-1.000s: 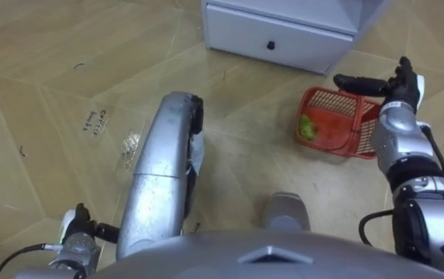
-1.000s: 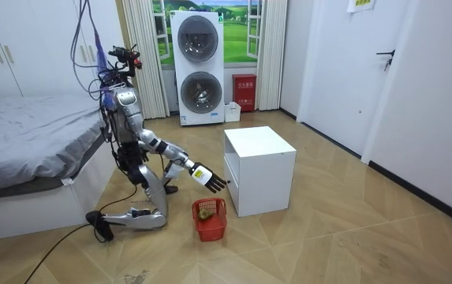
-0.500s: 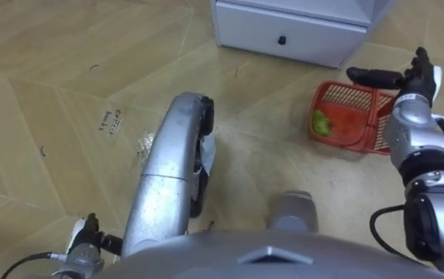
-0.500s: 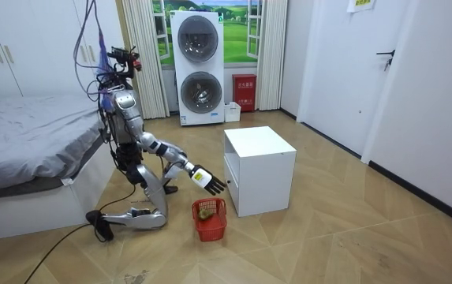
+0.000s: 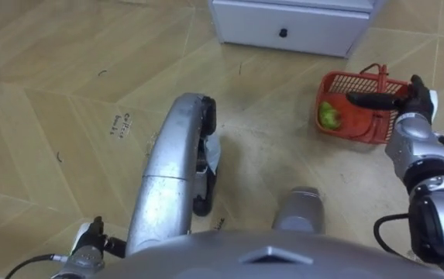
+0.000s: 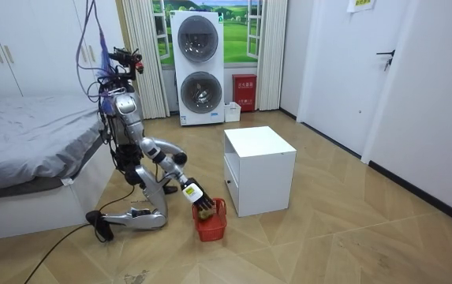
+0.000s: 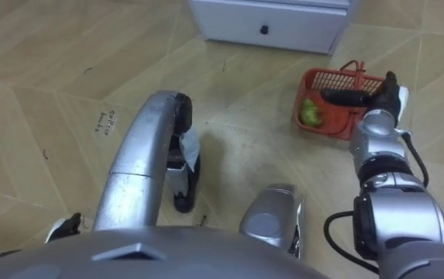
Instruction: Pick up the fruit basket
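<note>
Left eye view, lower left corner: the robot's left hand [image 5: 89,237] peeks in low over the brown wooden floor [image 5: 51,93]. It is held open. At the top middle stands a white box-shaped cabinet [image 5: 314,31] with a drawer and a small dark round knob [image 5: 283,32]. To the right of it and a bit lower, the red plastic basket with net-like walls [image 5: 359,132] sits on the floor. It is near the cabinet but not touching it. A thin red handle [image 5: 376,70] pokes up at its far rim. A round green fruit [image 5: 328,116] lies inside, by the basket's left wall. At the far right, the right hand [image 5: 414,101] is held out over the top of the basket. Its dark fingers [image 5: 365,99] are straight and point forward, with the thumb out to the left across the opening, not curled round anything. I cannot tell if they touch the rim.

In the room view, a bed with a grey cover [image 6: 28,142] is at the left. The robot kneels on the floor beside it, with its right arm down at the basket, which sits in front of the cabinet.
</note>
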Controlling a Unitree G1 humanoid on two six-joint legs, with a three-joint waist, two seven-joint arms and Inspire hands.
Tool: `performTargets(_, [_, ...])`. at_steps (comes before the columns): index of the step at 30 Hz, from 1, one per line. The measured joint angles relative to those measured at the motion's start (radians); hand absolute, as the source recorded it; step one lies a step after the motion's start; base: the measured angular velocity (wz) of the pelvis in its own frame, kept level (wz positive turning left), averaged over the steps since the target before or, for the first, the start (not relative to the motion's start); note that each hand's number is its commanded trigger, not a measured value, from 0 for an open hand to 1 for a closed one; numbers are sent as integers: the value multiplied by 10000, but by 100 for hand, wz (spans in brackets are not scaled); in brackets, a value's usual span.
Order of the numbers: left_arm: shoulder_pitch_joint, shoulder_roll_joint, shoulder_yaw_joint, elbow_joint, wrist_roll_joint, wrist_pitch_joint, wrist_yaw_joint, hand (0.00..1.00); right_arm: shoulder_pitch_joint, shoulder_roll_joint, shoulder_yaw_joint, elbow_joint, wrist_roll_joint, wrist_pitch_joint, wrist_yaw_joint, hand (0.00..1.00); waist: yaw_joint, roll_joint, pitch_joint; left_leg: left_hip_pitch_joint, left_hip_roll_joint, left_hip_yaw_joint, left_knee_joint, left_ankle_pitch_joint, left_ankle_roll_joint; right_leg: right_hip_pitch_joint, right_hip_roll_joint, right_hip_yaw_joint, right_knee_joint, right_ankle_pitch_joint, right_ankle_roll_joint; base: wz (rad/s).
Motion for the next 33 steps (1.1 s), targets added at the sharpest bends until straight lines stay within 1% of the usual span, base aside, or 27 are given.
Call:
performTargets(2, [15, 2, -172, 3, -206, 11, 0, 0, 0, -72, 2, 179, 252, 18, 133, 0, 62, 37, -10, -116, 7, 10, -1, 0, 0, -139, 2, 47, 47, 0, 1, 0])
performTargets(5, [137, 11, -373, 2, -211, 15, -26, 0, 1, -101, 67, 442, 586, 41, 345, 0, 119, 71, -11, -230, 13, 31, 1, 0, 0, -287, 3, 100, 77, -1, 2, 0])
performTargets(7, [208, 26, -562, 2, -211, 16, -45, 0, 2, -222, 330, 631, 837, 44, 518, 0, 141, 92, 9, -277, 15, 42, 1, 0, 0, -351, -4, 106, 87, -3, 7, 0])
performTargets(9, [355, 40, -572, 2, -227, 23, -161, 0, 6, -332, 411, 780, 950, 58, 661, 0, 173, 112, 6, -325, 50, 66, 3, 0, 0, -426, 4, 95, 107, -3, 7, 0])
performTargets(11, [388, 41, -613, 1, -496, 36, -237, 0, 5, -424, 420, 828, 954, 59, 668, 0, 213, 169, 16, -404, 107, 67, 19, 3, -6, -523, 39, 97, 153, -3, 8, 0])
performTargets(14, [418, 45, -722, -2, -600, 88, -357, 0, 5, -514, 417, 979, 969, 115, 716, 0, 328, 201, 34, -465, 109, 70, 26, 6, -11, -592, 36, 106, 186, -3, 8, 0])
performTargets(16, [418, 44, -762, -41, -599, 107, -399, 0, -4, -533, 421, 989, 969, 122, 804, 0, 400, 217, 30, -536, 108, 74, 25, 13, -24, -691, 35, 137, 230, -3, 8, 0])
performTargets(17, [418, 44, -763, -84, -600, 107, -415, 0, -4, -553, 461, 998, 1016, 122, 914, 0, 442, 260, 8, -588, 108, 72, 25, 23, -35, -739, 33, 135, 255, -3, 8, 0])
performTargets(18, [420, 44, -764, -97, -600, 108, -430, 0, -3, -566, 591, 1028, 1093, 122, 1007, 0, 487, 240, 21, -597, 109, 74, 25, 28, -32, -751, 23, 136, 264, -3, 8, 0])
performTargets(20, [418, 44, -767, -162, -600, 115, -438, 0, -2, -607, 770, 1085, 1091, 125, 1101, 0, 592, 240, 21, -608, 117, 82, 25, 28, -33, -784, 6, 139, 281, -3, 9, 0])
performTargets(22, [419, 44, -770, -235, -600, 121, -448, 0, 0, -661, 779, 1124, 1092, 128, 1126, 0, 702, 229, 27, -625, 125, 95, 24, 29, -34, -820, -5, 155, 290, -2, 9, 0])
performTargets(23, [423, 45, -770, -270, -600, 156, -452, 0, 0, -690, 779, 1125, 1092, 128, 1196, 2, 743, 223, 32, -626, 127, 104, 20, 29, -35, -832, -14, 160, 289, -1, 11, 0])
performTargets(24, [424, 46, -770, -319, -600, 219, -455, 0, -1, -700, 779, 1127, 1093, 128, 1240, 40, 777, 215, 40, -626, 130, 111, 17, 29, -35, -843, -21, 165, 289, 1, 16, 0])
performTargets(26, [423, 46, -771, -388, -601, 238, -462, 0, 0, -707, 780, 1166, 1094, 128, 1312, 100, 825, 207, 48, -627, 135, 113, 14, 29, -35, -851, -21, 166, 289, 2, 18, 0])
performTargets(33, [421, 76, -770, -381, -616, 272, -653, 0, -4, -789, 893, 1220, 1077, 129, 1310, 100, 907, 200, 53, -626, 139, 138, 22, 36, -28, -858, -33, 195, 294, 2, 19, 0])
